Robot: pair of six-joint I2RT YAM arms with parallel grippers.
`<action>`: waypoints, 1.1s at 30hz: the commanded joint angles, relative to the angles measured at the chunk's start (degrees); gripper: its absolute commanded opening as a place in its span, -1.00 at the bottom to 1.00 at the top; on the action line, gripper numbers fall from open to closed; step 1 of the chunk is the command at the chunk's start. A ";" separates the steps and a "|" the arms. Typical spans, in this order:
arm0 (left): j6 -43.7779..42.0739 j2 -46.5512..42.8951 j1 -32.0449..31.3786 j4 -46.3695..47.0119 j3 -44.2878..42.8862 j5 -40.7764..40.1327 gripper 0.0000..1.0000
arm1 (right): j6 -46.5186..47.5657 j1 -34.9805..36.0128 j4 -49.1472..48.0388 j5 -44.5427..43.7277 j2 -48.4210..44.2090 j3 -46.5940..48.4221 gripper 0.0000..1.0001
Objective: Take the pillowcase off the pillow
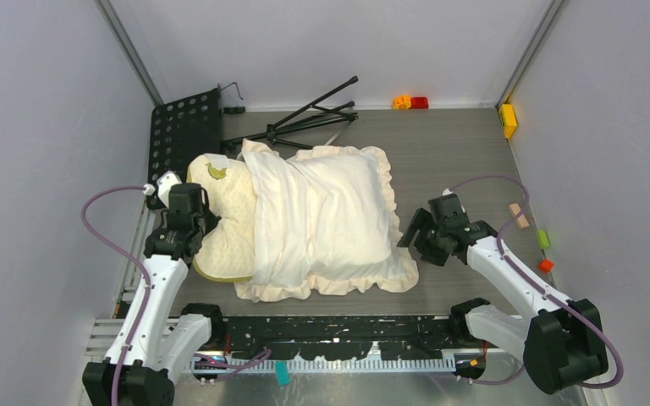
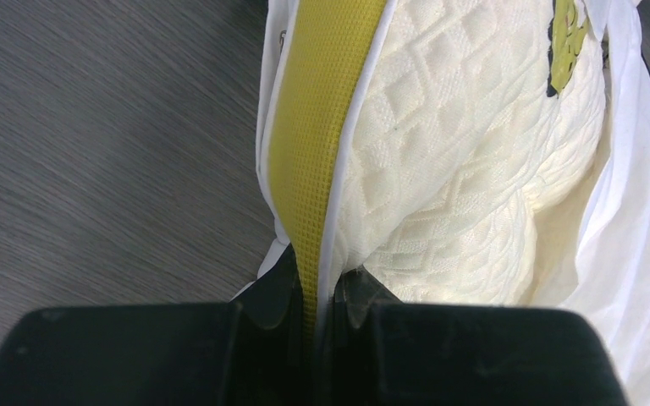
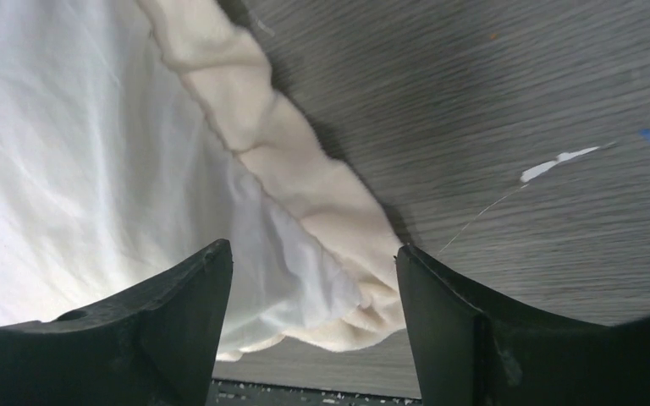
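Off-white smooth cloth pillowcase (image 1: 322, 220) with frilled border lies mid-table, covering the right part of the plump pale yellow quilted pillow (image 1: 224, 216). Pillow's left end sticks out bare, olive tag (image 1: 217, 172) on top. My left gripper (image 2: 316, 279) is clamped on the pillow's yellow-green mesh edge seam (image 2: 322, 101). My right gripper (image 3: 311, 254) has its fingers spread wide over the pillowcase's ruffled corner, gripping nothing. Grey wood-grain table (image 1: 457, 161). Black folded tripod (image 1: 305, 118) and black perforated panel (image 1: 184, 135) sit at the far side.
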State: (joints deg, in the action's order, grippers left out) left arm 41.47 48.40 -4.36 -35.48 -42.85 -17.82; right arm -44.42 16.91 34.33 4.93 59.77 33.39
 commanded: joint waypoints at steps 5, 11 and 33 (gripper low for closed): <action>0.02 -0.79 0.05 2.33 -1.53 0.04 -1.00 | 4.49 2.71 -1.07 -8.54 7.44 5.16 0.72; -0.42 -1.05 0.05 3.15 -0.84 0.32 -1.00 | 4.88 16.86 5.24 -22.50 18.49 12.64 0.91; -0.77 -1.38 0.05 3.50 -1.11 0.06 -1.00 | 2.39 -1.94 -2.95 -21.69 13.48 9.77 -1.00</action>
State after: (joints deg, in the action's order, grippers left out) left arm 41.32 47.94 -4.49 -35.46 -42.83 -16.03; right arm -43.16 23.68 30.26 -13.87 81.08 42.44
